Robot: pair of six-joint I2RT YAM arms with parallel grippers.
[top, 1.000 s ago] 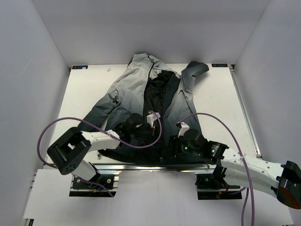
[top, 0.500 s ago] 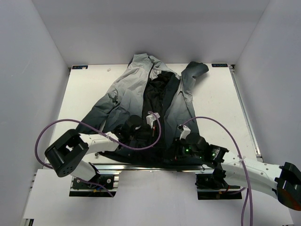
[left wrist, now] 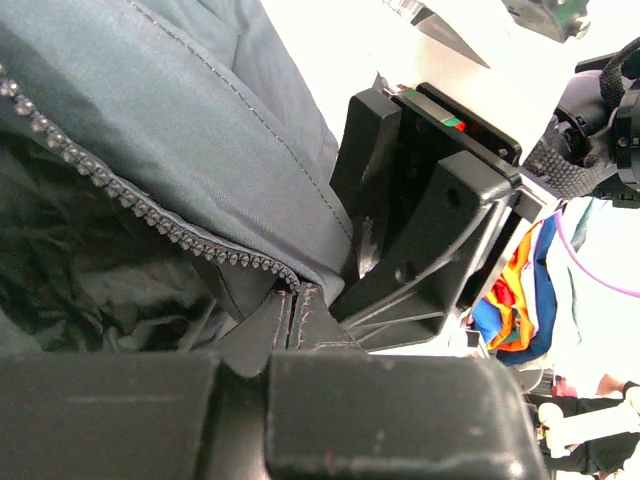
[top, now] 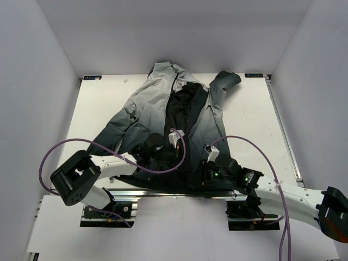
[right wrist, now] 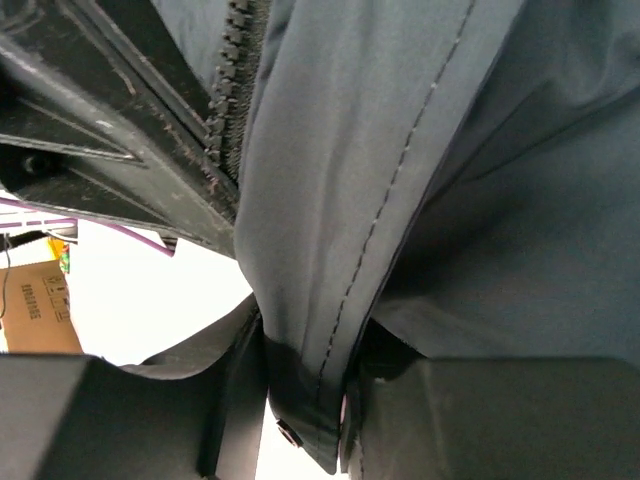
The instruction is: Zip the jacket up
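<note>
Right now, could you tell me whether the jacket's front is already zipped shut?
No, the jacket lies open in the top view, black lining showing between its front panels.

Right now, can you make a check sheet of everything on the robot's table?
Surface: white table, the jacket covers its middle.
Job's things: jacket lies unzipped, black lining showing, hem toward the arms; zipper teeth unjoined.
Clutter: nothing seen.
Grippers: left gripper pinches a front edge at the hem, right gripper is closing on the other.
Cables: purple cables loop out from both arms.
Surroundings: plain white walls on three sides.
</note>
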